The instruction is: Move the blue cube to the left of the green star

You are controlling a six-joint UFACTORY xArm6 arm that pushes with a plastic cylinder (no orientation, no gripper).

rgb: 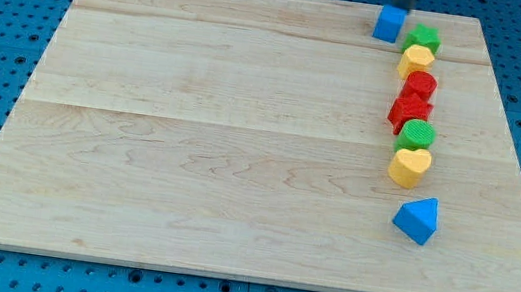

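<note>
Blue cube [389,24]: you see it at the board's top edge, a little left of the green star.
My tip [401,6]: just above the cube; rod only, no jaws.
Neighbours: yellow block [416,60] below the star.

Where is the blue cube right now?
The blue cube sits near the board's top edge on the view's right, a little left of the green star, with my tip just above it.
</note>
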